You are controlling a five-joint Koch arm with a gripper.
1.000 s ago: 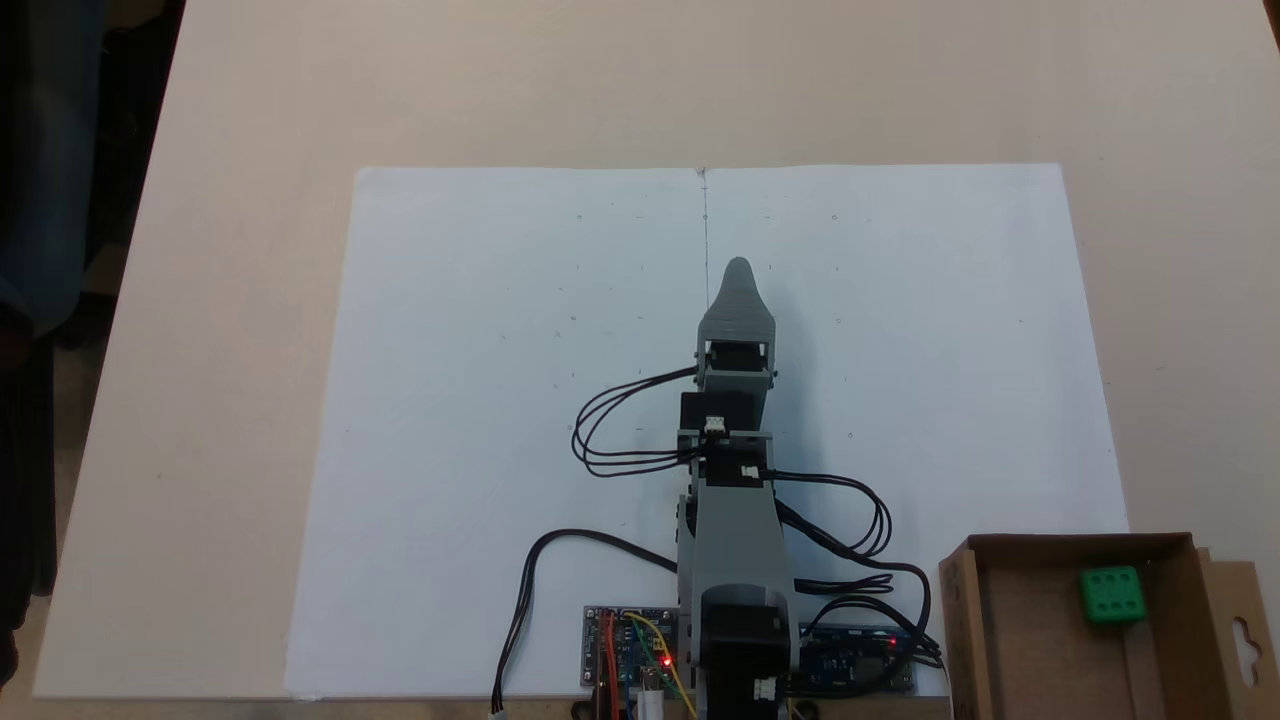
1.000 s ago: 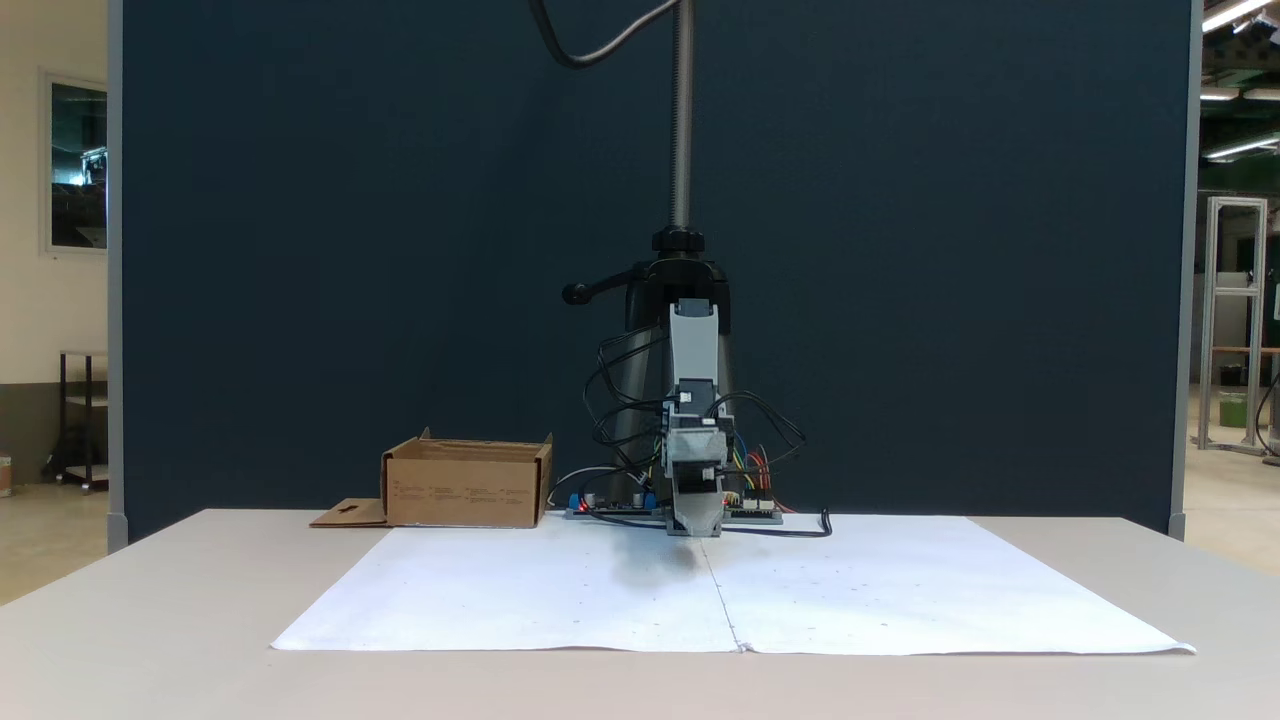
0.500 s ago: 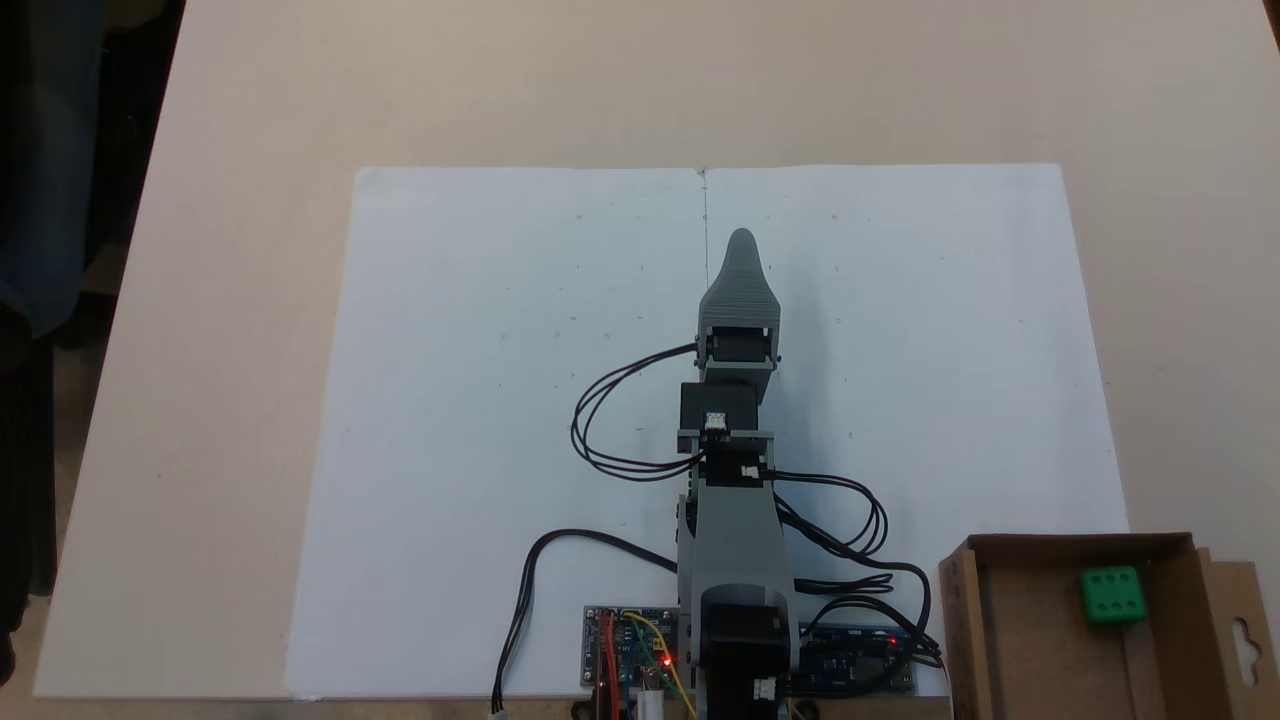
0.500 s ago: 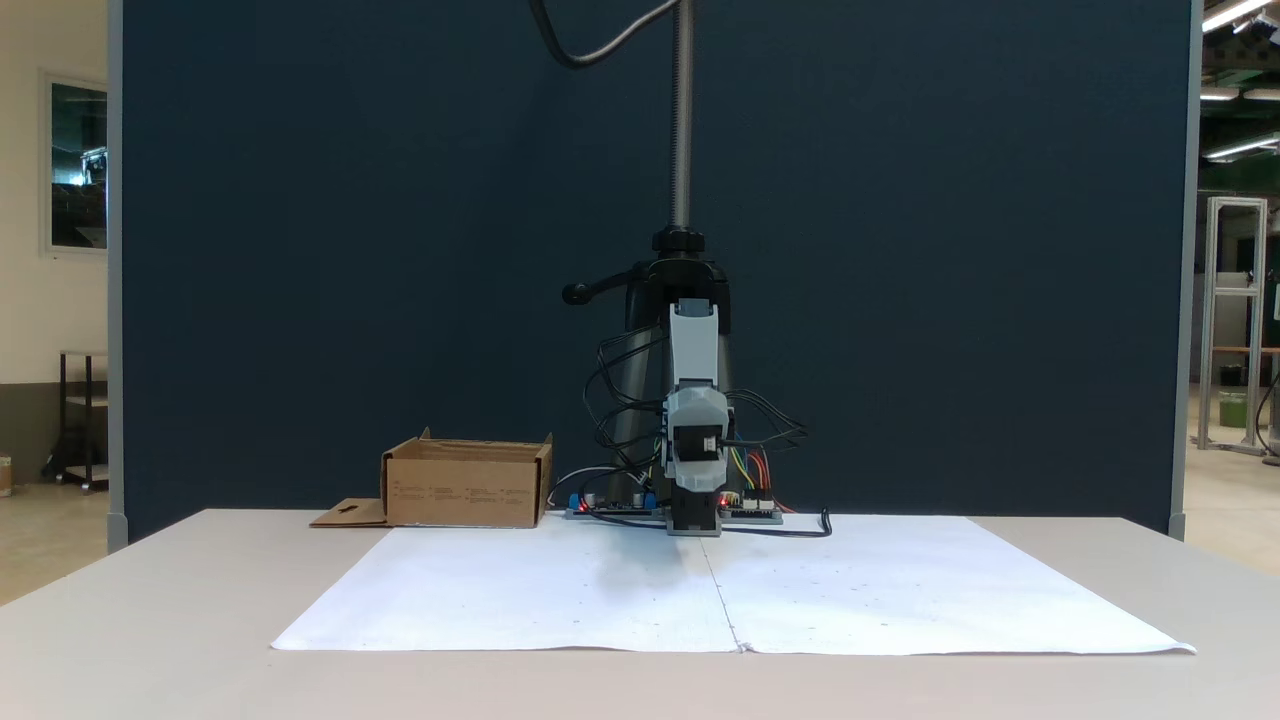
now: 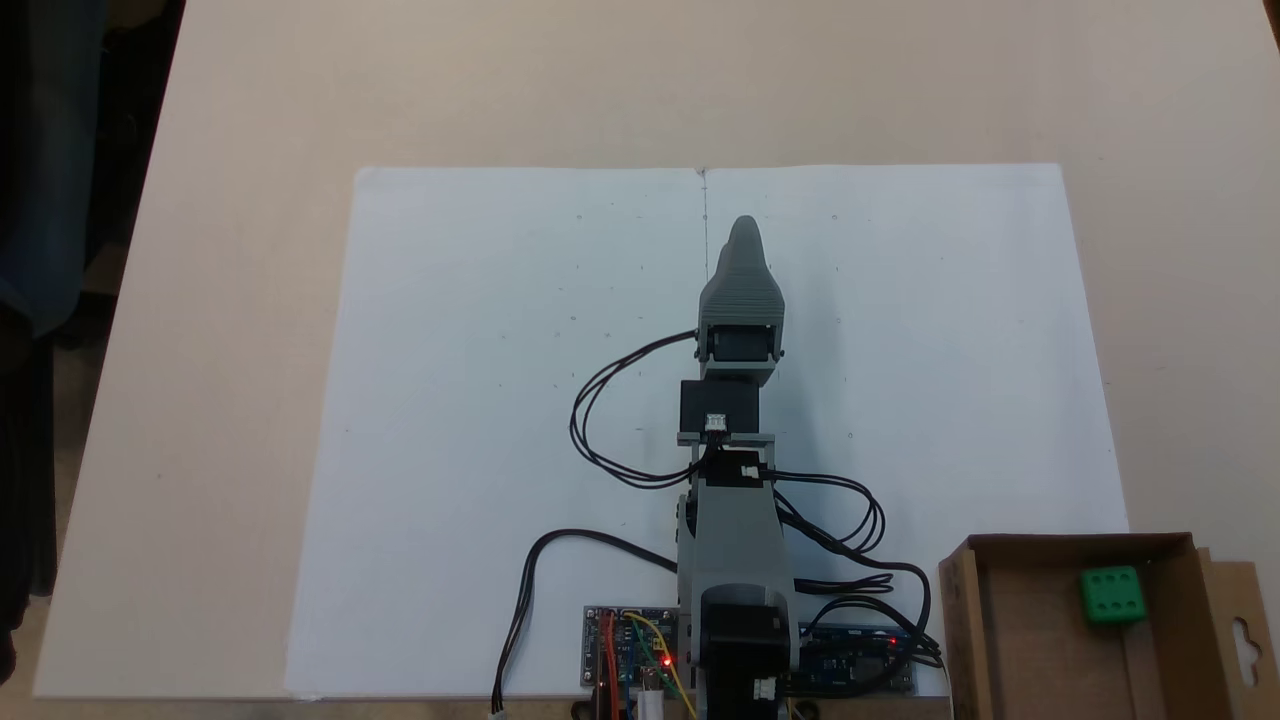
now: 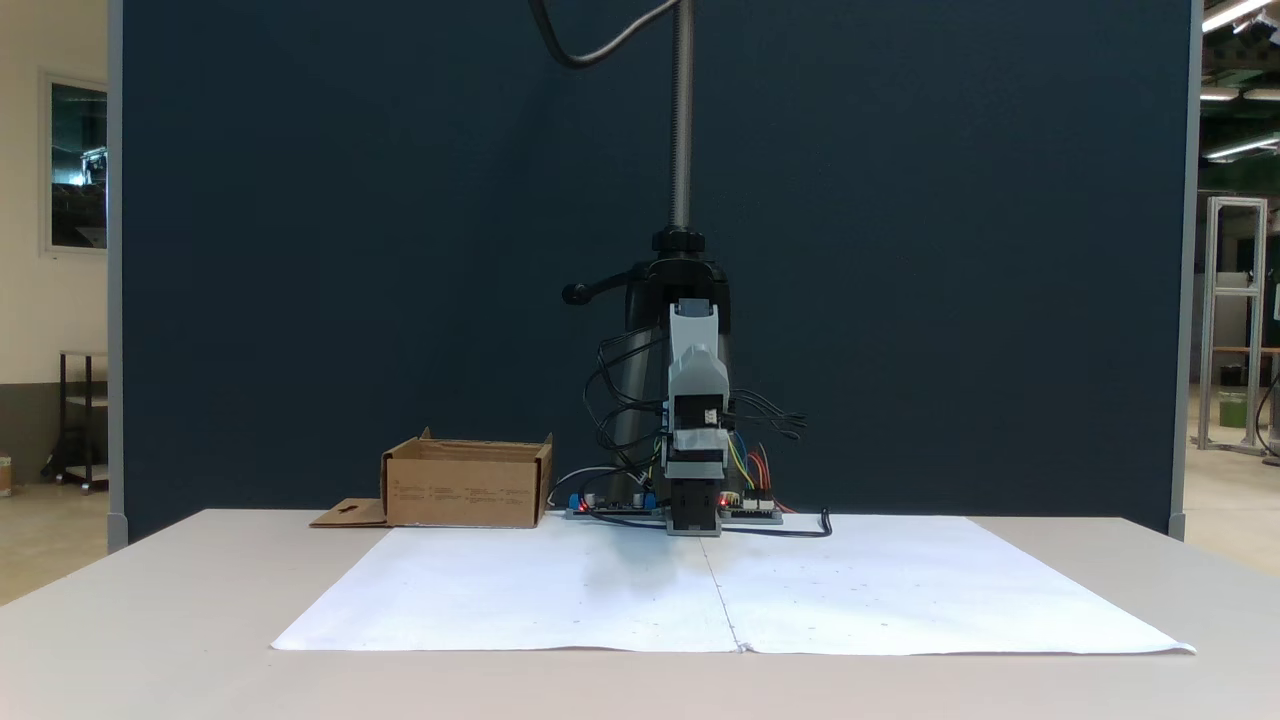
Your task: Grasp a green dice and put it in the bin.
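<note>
While your arm points up the middle of a fixed view, the green dice (image 5: 1111,594) sits inside the bin (image 5: 968,630) at the lower right, well apart from the end effector (image 5: 743,228). You see one grey tip over the white paper (image 5: 480,400) on the bench (image 5: 250,120); whether its jaws are apart cannot be told.

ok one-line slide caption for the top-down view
Green dice lies in the bin; gripper is out over the white paper.

In the front view the bin (image 6: 467,487) sits on the table (image 6: 150,610) left of the arm (image 6: 695,420); its inside is hidden, seemingly.
</note>
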